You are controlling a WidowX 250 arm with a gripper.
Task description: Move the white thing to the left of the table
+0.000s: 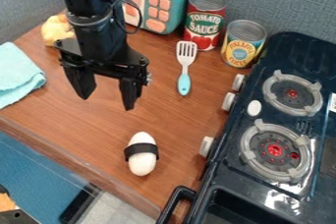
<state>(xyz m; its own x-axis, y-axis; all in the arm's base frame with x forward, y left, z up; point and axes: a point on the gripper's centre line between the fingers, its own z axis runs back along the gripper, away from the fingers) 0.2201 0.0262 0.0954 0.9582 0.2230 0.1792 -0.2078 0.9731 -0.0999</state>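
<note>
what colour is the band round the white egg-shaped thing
The band is black, as the camera view shows.

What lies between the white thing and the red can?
A slotted spatula lies there, turquoise handle toward the white thing, head toward the red can, as the camera view shows.

Open jaws [108,101] above table, beyond banded white egg [142,163]

Wood grain ran right across the smooth bench [187,115]! Soft, rough-napped cloth [16,78] at its left corner, smooth matt white thing [142,154] near its front edge. Then, towards the back edge, bare metal tops on the red can [205,19] and yellow can [243,43]; and glossy, plastic-looking stove [295,46] along the right!
</note>
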